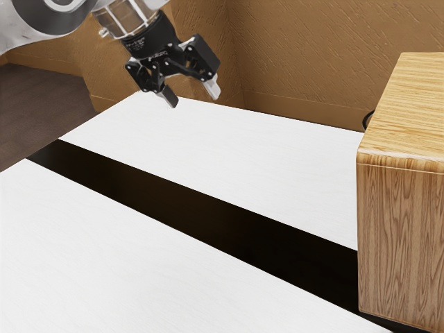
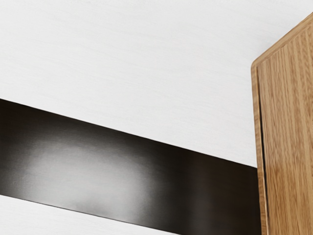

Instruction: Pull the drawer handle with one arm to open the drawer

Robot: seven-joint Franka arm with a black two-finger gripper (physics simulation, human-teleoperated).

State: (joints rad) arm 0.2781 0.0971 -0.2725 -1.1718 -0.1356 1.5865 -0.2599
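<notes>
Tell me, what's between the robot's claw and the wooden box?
Nothing but bare white tabletop, seen in the exterior view, between the open gripper and the wooden cabinet.

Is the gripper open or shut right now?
Open: the gripper holds its two fingers apart, nothing between them, above the white table.

No words or numbers can be read here. In the upper left of the frame, the black gripper (image 1: 193,95) has tiny white marks on it, but they are too small to read.
</notes>
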